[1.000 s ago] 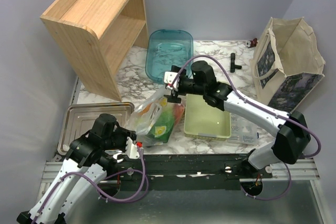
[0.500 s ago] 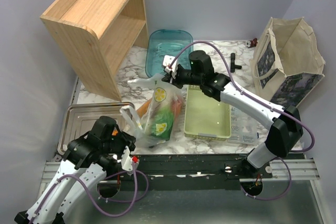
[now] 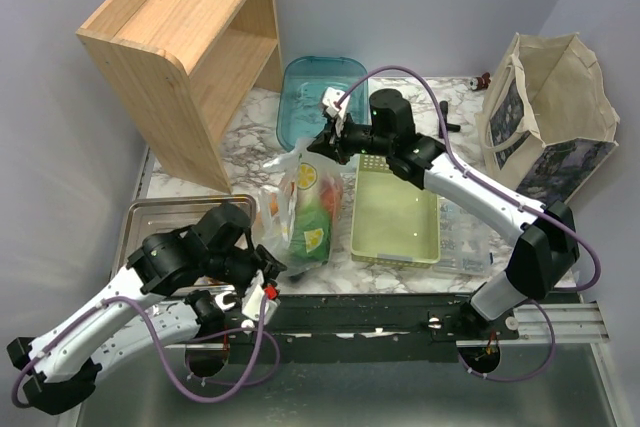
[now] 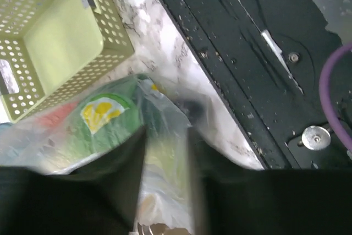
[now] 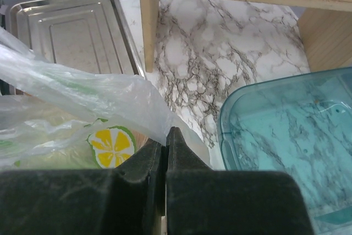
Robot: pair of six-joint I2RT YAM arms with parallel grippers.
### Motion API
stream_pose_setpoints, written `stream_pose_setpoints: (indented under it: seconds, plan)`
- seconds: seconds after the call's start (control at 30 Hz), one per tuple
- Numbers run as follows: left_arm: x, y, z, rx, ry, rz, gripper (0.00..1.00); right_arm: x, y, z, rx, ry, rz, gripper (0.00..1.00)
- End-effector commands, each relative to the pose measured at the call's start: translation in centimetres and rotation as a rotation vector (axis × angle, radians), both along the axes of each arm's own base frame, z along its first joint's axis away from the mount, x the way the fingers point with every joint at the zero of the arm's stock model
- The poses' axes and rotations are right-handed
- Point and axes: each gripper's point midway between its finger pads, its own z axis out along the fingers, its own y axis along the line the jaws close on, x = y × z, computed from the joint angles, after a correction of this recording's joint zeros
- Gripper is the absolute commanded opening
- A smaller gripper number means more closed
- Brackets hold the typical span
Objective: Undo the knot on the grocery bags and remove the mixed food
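1. A thin, translucent whitish plastic grocery bag stands tall on the marbled tabletop, close to the front edge.
2. The right gripper has its fingers pressed together on a fold of film at the bag's 12 o'clock end.
3. The left gripper is at the bag's 7 o'clock corner. Its fingers are slightly apart with bag film in the gap, and I cannot tell whether they clamp it (wrist view blurred).
4. A green packet with a yellow lemon emblem shows through the film.
5. From the bag, a pale green perforated plastic basket lies just beside at 3 o'clock, a steel tray at 9 o'clock, and a clear teal tub at 12 o'clock.
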Motion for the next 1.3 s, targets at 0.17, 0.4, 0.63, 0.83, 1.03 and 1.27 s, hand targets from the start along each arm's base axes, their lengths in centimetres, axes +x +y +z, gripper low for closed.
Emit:
stream_pose_setpoints:
  seconds: [0.17,0.4,0.63,0.83,1.03,1.27]
  plan:
    - [3.4,0.0,11.3,-0.405,0.143,0.49,0.73,-2.7,-0.1,3.4,0.139,-0.082,0.131,0.01]
    - [12.0,0.5,13.0,-0.549,0.203,0.8,0.8,-3.4,-0.3,3.5,0.133,-0.08,0.159,0.01]
    - [14.6,-2.7,15.0,-0.62,0.247,0.706,0.84,-3.5,-0.2,3.8,0.125,-0.073,0.166,0.01]
    - [17.3,-2.6,15.8,-0.651,0.338,0.8,0.27,-4.3,-0.8,3.6,0.094,-0.095,0.195,0.01]
    - [20.0,0.2,17.0,-0.716,0.296,0.949,0.0,-4.3,-3.1,2.4,0.038,-0.086,0.204,0.01]
    - [20.4,-1.0,16.4,-0.697,0.515,1.028,0.0,-0.2,-3.3,5.1,0.096,0.066,-0.052,0.99]
